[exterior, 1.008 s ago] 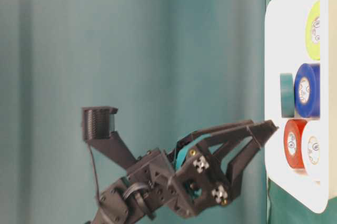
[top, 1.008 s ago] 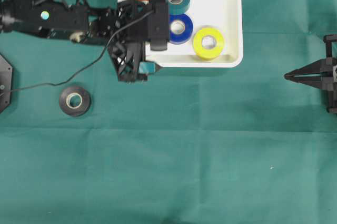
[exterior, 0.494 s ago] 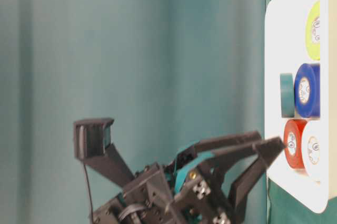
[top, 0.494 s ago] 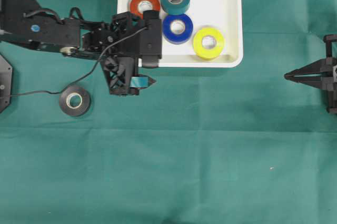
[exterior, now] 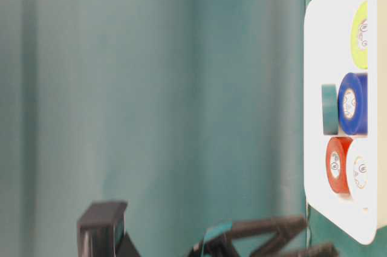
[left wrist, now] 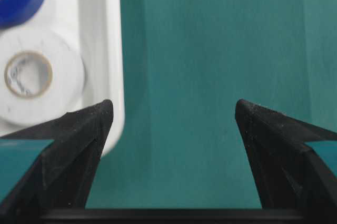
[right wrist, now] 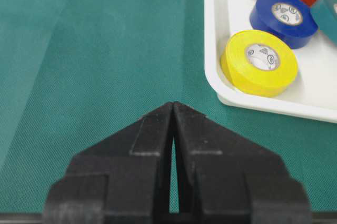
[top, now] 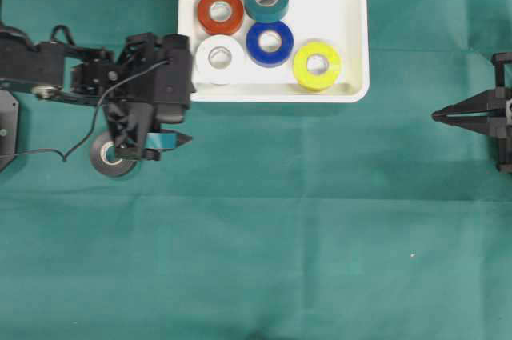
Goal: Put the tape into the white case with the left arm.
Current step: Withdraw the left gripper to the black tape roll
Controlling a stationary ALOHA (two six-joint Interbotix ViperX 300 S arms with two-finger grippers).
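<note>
Contents of white case (top: 356,32): five tape rolls lying flat — red roll (top: 220,11), teal roll (top: 267,1), white roll (top: 220,58), blue roll (top: 270,42), yellow roll (top: 317,65). White roll sits at the near-left corner of the case, touching the blue one; yellow roll sits apart toward the right, near the front rim.

Green cloth (top: 304,220): covers the whole table; the case rests on it at the top centre of the overhead view.

Black roll (top: 110,156): flat on the cloth, outside the case, well to the lower left of it, partly hidden under the left arm's wrist.

Left gripper (left wrist: 174,112): fingers spread wide with nothing between them, only bare cloth; teal bands visible on both. Left fingertip lies just beside the case's outer rim, by its near-left corner.

Right gripper (right wrist: 173,106): parked at the far right edge of the table, well apart from the case — fingers pressed together, holding nothing.
</note>
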